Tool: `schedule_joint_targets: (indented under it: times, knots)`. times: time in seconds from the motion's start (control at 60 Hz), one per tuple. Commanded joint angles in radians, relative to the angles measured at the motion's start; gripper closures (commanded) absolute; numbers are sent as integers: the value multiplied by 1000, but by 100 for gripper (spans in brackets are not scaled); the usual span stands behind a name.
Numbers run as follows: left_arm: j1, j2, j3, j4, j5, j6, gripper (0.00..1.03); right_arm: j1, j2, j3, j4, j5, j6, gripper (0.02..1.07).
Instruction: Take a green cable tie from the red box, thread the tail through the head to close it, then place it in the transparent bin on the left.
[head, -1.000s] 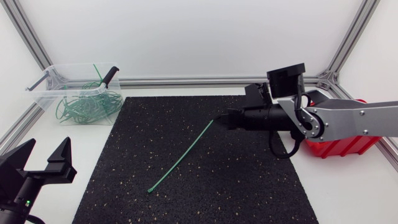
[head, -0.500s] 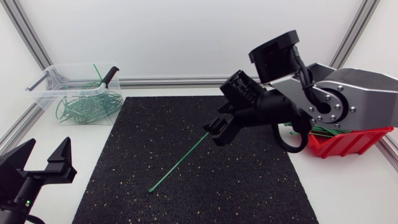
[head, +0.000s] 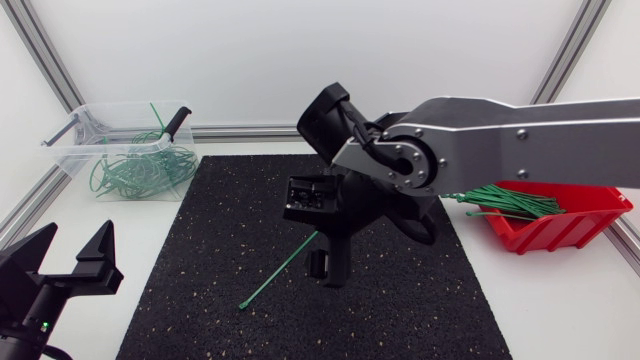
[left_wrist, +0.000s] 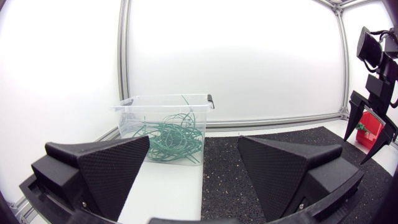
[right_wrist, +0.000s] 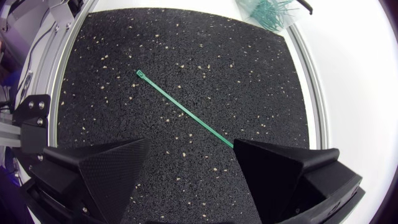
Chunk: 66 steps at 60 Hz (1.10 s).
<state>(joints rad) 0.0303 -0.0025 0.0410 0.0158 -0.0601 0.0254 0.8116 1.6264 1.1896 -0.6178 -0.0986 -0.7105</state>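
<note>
"Green plastic cable tie, thin and straight, flat on the speckled black rubber mat?"

"Yes. The right wrist view shows its small square head. Its tail ends just beside one wedge finger of the right gripper, which is spread wide over the mat and holds nothing. The left gripper, off the mat's corner, also gapes."

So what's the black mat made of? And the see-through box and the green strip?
The black mat looks like rubber crumb: matte, grainy, with pale flecks. The see-through box seems hard clear plastic, since the ties inside show through. The green strip is probably bendy plastic: thin and smooth.
</note>
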Motion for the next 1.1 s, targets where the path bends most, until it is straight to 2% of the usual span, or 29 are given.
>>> schedule_joint_targets:
  times: [0.0,0.217,0.517,0.933,1.083]
  knots:
    - [-7,-10,-39,-20,-3,-15,4,20,69,73,-51,8,-66,7]
    - [-6,-10,-39,-20,-3,-15,4,74,207,191,-175,2,-187,6]
    - [-6,-10,-39,-20,-3,-15,4,175,320,281,-211,31,-294,7]
    - [-6,-8,-39,-20,-3,-15,4,241,490,464,-296,37,-353,12]
    - [-6,-8,-39,-20,-3,-15,4,251,558,561,-375,43,-346,12]
